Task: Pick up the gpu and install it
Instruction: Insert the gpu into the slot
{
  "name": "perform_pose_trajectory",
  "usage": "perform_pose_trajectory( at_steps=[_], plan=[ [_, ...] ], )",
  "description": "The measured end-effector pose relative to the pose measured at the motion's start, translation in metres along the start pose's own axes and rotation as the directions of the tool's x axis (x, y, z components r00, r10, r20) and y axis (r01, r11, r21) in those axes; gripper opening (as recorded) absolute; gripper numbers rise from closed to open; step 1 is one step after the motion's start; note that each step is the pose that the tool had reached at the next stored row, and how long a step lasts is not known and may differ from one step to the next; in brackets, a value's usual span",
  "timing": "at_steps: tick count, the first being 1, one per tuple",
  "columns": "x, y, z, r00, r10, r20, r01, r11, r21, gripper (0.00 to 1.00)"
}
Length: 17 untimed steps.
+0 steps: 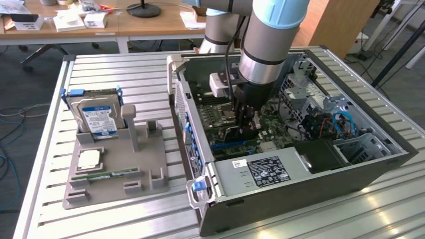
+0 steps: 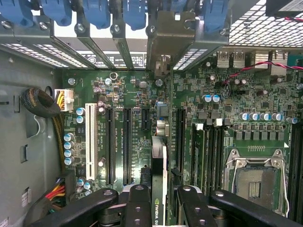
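**Card on edge, clamped over the slots**

The pincer [image 2: 159, 191] was closed on the gpu [image 2: 159, 153], one dark finger [image 2: 137, 205] against each flat face, so the card stood on edge with its thin top rim toward the wrist camera. The hold sat at the end nearest the pincer, and the rest of the card ran away from it to the silver bracket [image 2: 163, 59].

Judged from its build, the card was light and stiff but fragile. It would be best gripped across the bare faces as here, clear of the contact edge and small components, and kept from twisting.

Directly below the pincer lay the motherboard [image 2: 123, 94], with long black expansion slots [image 2: 127, 142] on either side of the card. Whether its contacts had entered one could not be told. Beyond the bracket stood a row of blue latches [image 2: 97, 12].

All this was inside the open computer case [image 1: 371, 164]. Well apart from the pincer, on the counter [image 1: 113, 69], a grey holder [image 1: 113, 164] carried the hard drive [image 1: 98, 117].
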State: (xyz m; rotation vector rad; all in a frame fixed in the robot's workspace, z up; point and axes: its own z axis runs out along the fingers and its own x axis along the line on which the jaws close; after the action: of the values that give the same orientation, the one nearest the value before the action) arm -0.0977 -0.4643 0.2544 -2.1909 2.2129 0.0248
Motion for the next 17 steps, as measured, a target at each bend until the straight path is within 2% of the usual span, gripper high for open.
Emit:
perform_pose_trajectory(
  at_steps=[17],
  plan=[
    [-0.0006,0.0,0.0006,1.0,0.008,0.0,-0.008,1.0,0.0003,0.26]
  ],
)
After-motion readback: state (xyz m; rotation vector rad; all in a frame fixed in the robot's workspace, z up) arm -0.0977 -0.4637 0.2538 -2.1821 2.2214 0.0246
